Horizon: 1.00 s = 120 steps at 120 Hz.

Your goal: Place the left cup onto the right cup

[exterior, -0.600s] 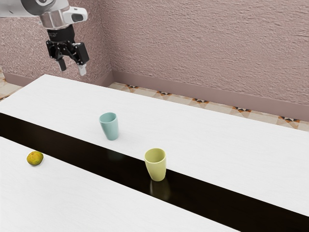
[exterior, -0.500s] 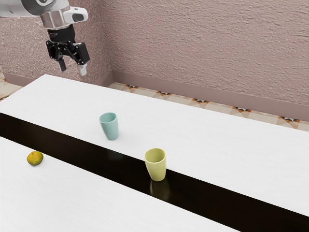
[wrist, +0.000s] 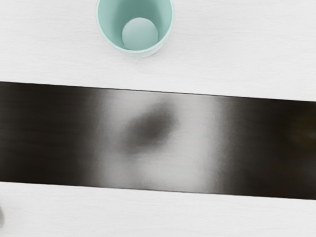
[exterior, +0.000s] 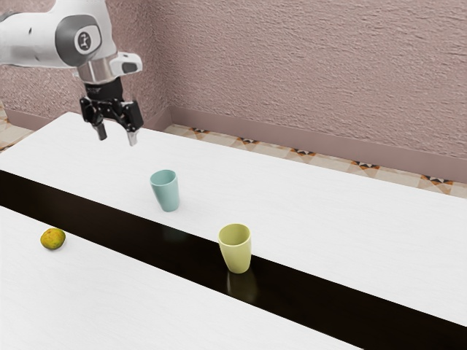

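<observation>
- The arm [exterior: 51, 36] comes in from the exterior view's upper left, white with a grey joint, and points its hand downward.
- The gripper [exterior: 117, 137] hangs in the air above the far-left part of the table [exterior: 328, 197], clear of the surface.
- Its two black fingers [exterior: 132, 138] are spread apart with nothing between them and are touching nothing.
- The teal cup [exterior: 165, 190] is the one on the exterior view's left. It stands upright, mouth up, on the far white part of the table, just beside the edge of the dark band [exterior: 109, 227].
- This cup sits nearer to the camera and to the exterior view's right of the gripper, well apart from it.
- The yellow-green cup [exterior: 235, 249] stands upright on the dark band itself, nearer and to the exterior view's right of the teal cup. The two are apart, and its reflection shows in the glossy band below it.
- An orange fruit [exterior: 52, 238] lies on the near white part of the table at the exterior view's left, close to the band.
- From the wrist view the teal cup [wrist: 135, 24] is seen from above, with its open mouth and round inner base showing. It stands on white surface close to the dark band [wrist: 256, 143], which crosses the view with a pale sheen and a blurred darker patch in it.
- A pink textured wall [exterior: 328, 65] rises behind the table.
</observation>
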Tool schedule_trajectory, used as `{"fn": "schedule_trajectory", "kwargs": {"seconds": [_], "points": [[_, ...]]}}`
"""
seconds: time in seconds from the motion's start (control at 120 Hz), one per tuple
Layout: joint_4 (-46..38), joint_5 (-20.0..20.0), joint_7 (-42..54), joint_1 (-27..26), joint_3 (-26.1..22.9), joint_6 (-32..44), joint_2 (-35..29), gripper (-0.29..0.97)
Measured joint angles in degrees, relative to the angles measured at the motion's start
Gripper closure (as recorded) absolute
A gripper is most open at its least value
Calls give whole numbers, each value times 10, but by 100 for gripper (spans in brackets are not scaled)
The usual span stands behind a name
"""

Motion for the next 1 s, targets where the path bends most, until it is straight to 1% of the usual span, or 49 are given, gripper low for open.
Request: {"fn": "schedule_trajectory", "kwargs": {"seconds": [0.142,0.292,0.533,0.733,0.908,1.0], "points": [[-15,-2,3,11,0,45,18,2],[-34,-1,6,24,0,76,18,2],[-44,1,11,65,-4,104,20,2],[33,3,26,93,-10,111,96,2],[72,-1,42,97,-13,113,147,2],[100,-2,50,105,-27,113,173,2]]}}
